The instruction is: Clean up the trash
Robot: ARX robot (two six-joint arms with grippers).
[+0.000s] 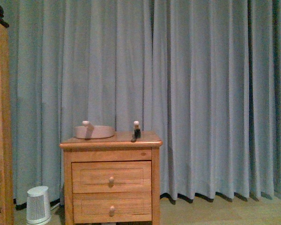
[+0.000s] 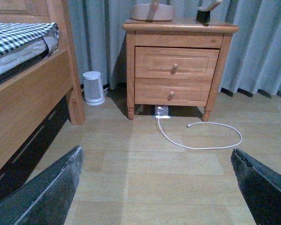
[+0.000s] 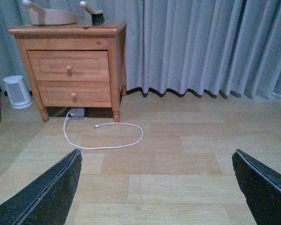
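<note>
Currently no trash in any view: no white wad on the floor, the desk top or the visible strip of bed. Its place cannot be told from here

Left fingers spread wide, nothing between them. Right fingers likewise apart and empty. Both wrists hang low over bare floor, well short of the desk

Risks, judged:
- Search could stall, since the wad may sit outside all three views or under the bed
- White cable lies looped on the floor before the desk. An arm sweeping low could snag it, and its loose white end might be mistaken for trash
- Brush stands near the desk's front edge. A careless reach for the dustpan beside it could knock it off
- Dustpan handle points up. A grab from the wrong angle may tip the pan

Count:
- trash: 0 seen
- dustpan: 1
- brush: 1
- desk: 1, with 2 drawers, 2 knobs
- cable: 1
- small white slatted unit on the floor by the desk: 1
- bed: 1
</note>
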